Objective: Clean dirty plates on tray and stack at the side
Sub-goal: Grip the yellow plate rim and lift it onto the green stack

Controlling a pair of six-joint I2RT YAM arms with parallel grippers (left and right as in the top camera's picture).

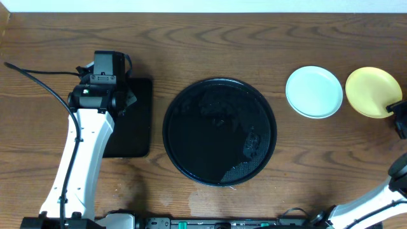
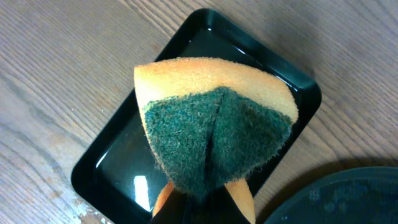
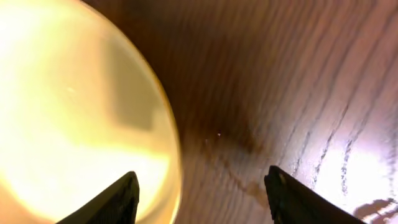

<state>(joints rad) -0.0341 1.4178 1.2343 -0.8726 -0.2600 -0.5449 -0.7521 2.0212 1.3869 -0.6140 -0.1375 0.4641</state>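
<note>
The right gripper (image 3: 205, 194) stands partly open with nothing between its fingers, low over the wood-grain counter (image 3: 280, 74). One finger overlaps the rim of the pale yellow plate (image 3: 68, 112); I cannot tell whether it touches the plate. The left gripper (image 2: 204, 202) is clamped on a folded sponge (image 2: 214, 124), green scouring face outward with yellow foam above, over the small rectangular black tray (image 2: 112, 168). Further out, the large round black tray (image 1: 191, 133) sits mid-counter, its floor glistening wet. To its right, apart from it, a mint-blue plate (image 1: 313, 92) lies on the counter, and the yellow plate lies just beside it toward the edge.
</note>
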